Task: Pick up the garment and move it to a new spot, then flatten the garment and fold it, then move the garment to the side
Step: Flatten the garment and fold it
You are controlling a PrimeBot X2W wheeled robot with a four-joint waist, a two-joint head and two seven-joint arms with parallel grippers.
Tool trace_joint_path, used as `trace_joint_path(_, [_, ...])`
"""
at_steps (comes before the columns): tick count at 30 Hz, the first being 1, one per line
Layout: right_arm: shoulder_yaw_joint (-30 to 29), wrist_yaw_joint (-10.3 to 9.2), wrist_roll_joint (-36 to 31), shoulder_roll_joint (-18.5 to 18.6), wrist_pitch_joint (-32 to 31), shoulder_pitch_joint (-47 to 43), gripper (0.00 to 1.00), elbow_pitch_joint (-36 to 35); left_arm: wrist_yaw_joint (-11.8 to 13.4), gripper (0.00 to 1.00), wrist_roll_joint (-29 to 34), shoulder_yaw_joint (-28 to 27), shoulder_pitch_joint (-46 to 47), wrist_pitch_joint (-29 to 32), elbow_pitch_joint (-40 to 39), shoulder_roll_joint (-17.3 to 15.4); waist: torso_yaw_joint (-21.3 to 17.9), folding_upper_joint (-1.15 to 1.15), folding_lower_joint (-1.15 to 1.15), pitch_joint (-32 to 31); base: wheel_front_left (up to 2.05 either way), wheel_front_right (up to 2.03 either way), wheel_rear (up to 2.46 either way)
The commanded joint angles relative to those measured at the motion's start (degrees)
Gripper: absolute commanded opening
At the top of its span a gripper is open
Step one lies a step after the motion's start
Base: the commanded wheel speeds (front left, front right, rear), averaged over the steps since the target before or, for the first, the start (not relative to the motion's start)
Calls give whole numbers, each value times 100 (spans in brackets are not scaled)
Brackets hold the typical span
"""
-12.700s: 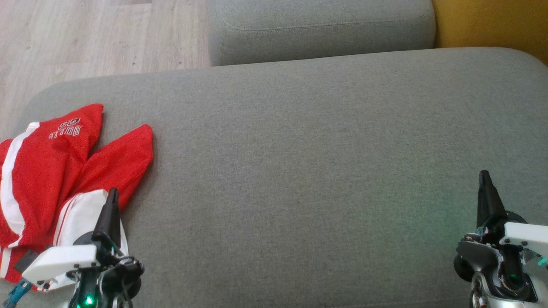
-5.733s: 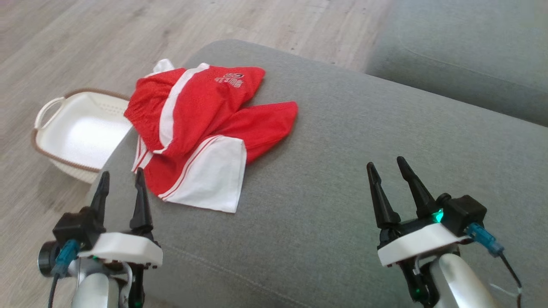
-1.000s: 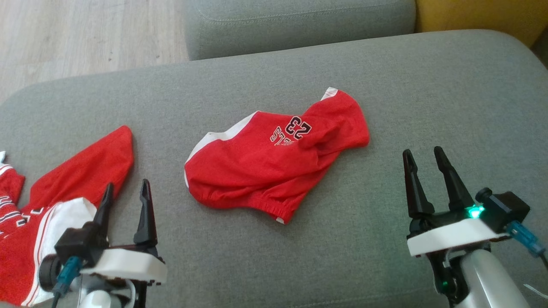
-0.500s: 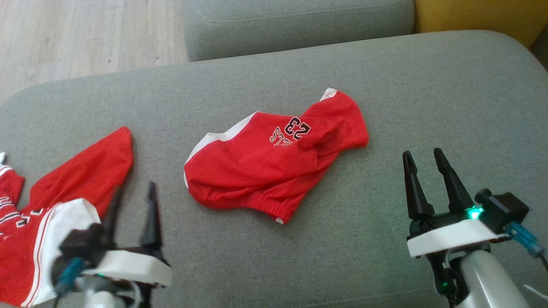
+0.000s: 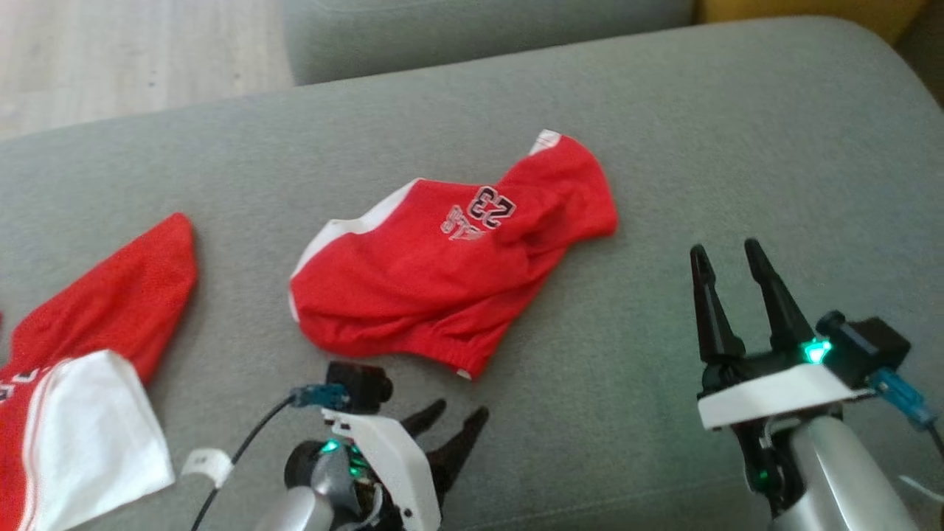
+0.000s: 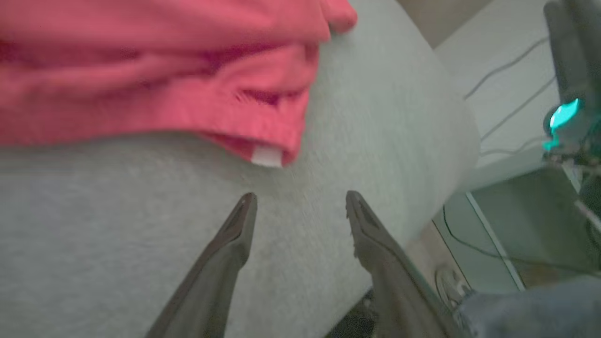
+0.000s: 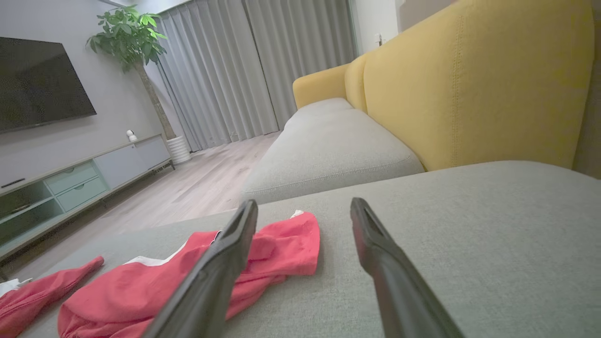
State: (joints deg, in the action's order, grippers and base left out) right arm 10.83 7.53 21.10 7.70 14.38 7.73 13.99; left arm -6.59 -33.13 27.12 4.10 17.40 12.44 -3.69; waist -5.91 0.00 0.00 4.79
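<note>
A crumpled red garment (image 5: 450,273) with white trim and the number 23 lies in the middle of the grey cushion (image 5: 737,147). It also shows in the left wrist view (image 6: 155,80) and the right wrist view (image 7: 164,286). My left gripper (image 5: 459,426) is open just in front of the garment's near hem, fingers pointing right, nothing between them (image 6: 300,206). To the right of the garment my right gripper (image 5: 726,254) stands open and empty, fingers pointing away (image 7: 305,209).
A second red and white garment (image 5: 81,369) lies at the cushion's left end. Another grey cushion (image 5: 472,37) and wooden floor (image 5: 133,59) lie beyond. A yellow sofa back (image 7: 469,80) stands to the right. A person's leg (image 6: 530,310) is near the cushion's front edge.
My left gripper has swung right along the cushion's front, from beside the left garment to just below the middle garment, and turned sideways. The head camera has shifted a little. The right gripper has opened and turned, staying in about the same place.
</note>
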Motion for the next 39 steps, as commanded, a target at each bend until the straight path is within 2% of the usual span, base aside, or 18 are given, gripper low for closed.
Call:
trace_joint_path(1, [138, -4, -28, -8, 62, 276, 100, -211, -25, 100, -46, -132, 320, 102, -121, -4, -156, 0, 0, 107, 0, 0, 0])
trace_joint_path(6, [214, -4, -20, -73, 62, 401, 100, -233, -25, 100, -165, -216, 638, -3, 134, 5, -429, 0, 0, 285, 0, 0, 0])
trace_joint_path(12, [256, -4, -28, -113, 62, 459, 100, -211, -37, 100, -173, -163, 1005, -268, 615, 32, -581, 0, 0, 345, 0, 0, 0])
trace_joint_path(13, [258, -4, -31, -119, 62, 463, 100, -203, -38, 68, -180, -150, 1045, -298, 701, 36, -590, 0, 0, 340, 0, 0, 0])
trace_joint_path(14, [256, -4, -35, -124, 62, 463, 100, -194, -39, 9, -178, -128, 1081, -317, 778, 39, -591, 0, 0, 331, 0, 0, 0])
trace_joint_path(15, [246, -4, -37, -125, 62, 460, 100, -187, -41, 0, -196, -123, 1114, -355, 831, 42, -580, 0, 0, 317, 0, 0, 0])
trace_joint_path(20, [178, -4, -42, -100, 62, 380, 100, -145, -57, 0, -299, -84, 1168, -396, 816, -26, -363, 0, 0, 118, 0, 0, 0])
trace_joint_path(26, [122, -4, -7, -13, 62, 251, 100, -90, -77, 0, -500, -35, 943, 153, -14, -743, 130, 0, 0, -130, 0, 0, 0])
trace_joint_path(32, [34, -4, 0, 38, 62, 212, 100, -96, -69, 0, -597, -111, 439, 825, -738, -1603, 353, 0, 0, -167, 0, 0, 0])
trace_joint_path(33, [34, -4, 0, 38, 62, 212, 100, -96, -69, 0, -597, -111, 439, 825, -738, -1603, 353, 0, 0, -167, 0, 0, 0])
trace_joint_path(36, [12, -4, 4, 84, 62, 213, 100, -116, 47, 0, -366, -123, 222, 940, -830, -1998, 394, 0, 0, -129, 0, 0, 0])
trace_joint_path(39, [-34, -4, 0, 139, 62, 204, 100, -112, 112, 0, -177, -136, 71, 761, -743, -2156, 423, 0, 0, -94, 0, 0, 0])
